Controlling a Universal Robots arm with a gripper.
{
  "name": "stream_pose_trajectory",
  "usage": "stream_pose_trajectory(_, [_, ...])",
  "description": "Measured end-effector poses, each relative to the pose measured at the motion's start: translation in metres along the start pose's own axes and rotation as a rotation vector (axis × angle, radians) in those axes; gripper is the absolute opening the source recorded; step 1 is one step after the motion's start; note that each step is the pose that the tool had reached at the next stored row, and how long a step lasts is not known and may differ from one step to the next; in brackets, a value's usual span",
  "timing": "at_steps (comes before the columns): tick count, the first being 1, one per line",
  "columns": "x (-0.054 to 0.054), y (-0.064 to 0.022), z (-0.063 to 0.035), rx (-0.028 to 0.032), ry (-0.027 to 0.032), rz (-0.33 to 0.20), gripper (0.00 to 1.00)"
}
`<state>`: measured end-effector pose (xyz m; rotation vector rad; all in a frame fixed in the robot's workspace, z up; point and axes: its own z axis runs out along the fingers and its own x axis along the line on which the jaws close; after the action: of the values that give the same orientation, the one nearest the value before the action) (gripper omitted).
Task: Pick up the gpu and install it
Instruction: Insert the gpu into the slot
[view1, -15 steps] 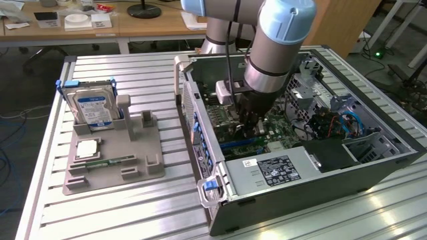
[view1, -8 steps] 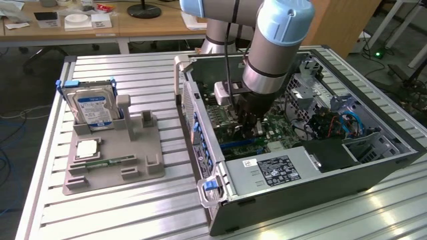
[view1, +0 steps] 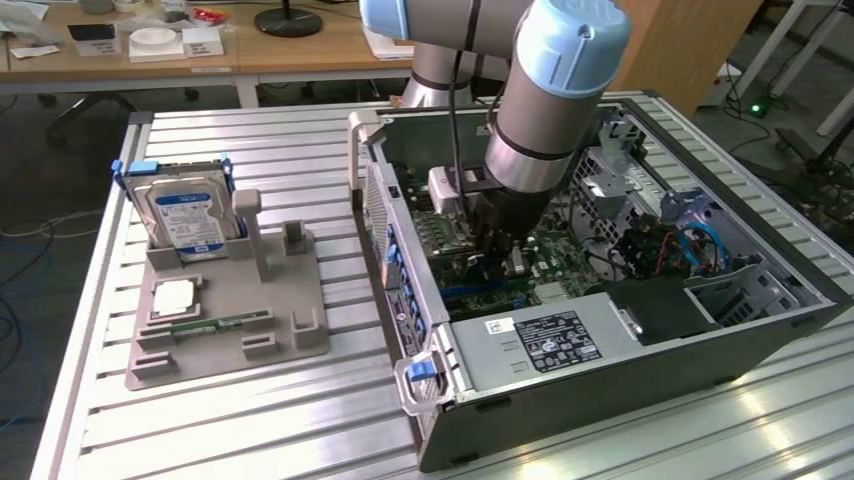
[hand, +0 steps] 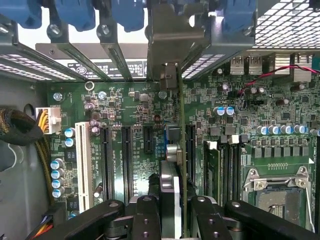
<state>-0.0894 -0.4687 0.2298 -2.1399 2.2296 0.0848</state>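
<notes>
The gpu (hand: 178, 150) appears edge-on in the wrist view as a thin green card, standing upright over the motherboard (hand: 125, 105). Its silver end bracket (hand: 170, 35) reaches the case's rear slot openings. My gripper (hand: 176, 220) is shut on the card, with one dark finger (hand: 145, 215) on each side of it. The card's lower edge runs along a slot beside the black expansion slots (hand: 125, 155); I cannot tell whether it is seated. In the exterior view my gripper (view1: 497, 245) reaches down inside the open computer case (view1: 601, 390), and the arm hides most of the card.
On the exterior view's left, a grey holder (view1: 227, 330) carries a silver hard drive with a blue label (view1: 187, 215), a small chip (view1: 174, 298) and a narrow memory stick (view1: 214, 324). Inside the case are the power supply (view1: 547, 340), cables (view1: 681, 245), the CPU socket (hand: 275, 185) and blue slot latches (hand: 75, 12).
</notes>
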Motion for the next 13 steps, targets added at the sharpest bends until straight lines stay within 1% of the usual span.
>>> stream_pose_trajectory(8, [0.0001,-0.0001,0.0,-0.0003,0.0,0.0,0.29])
stream_pose_trajectory(13, [-0.0002,-0.0041,-0.0015,-0.0046,0.0001,0.0,0.29])
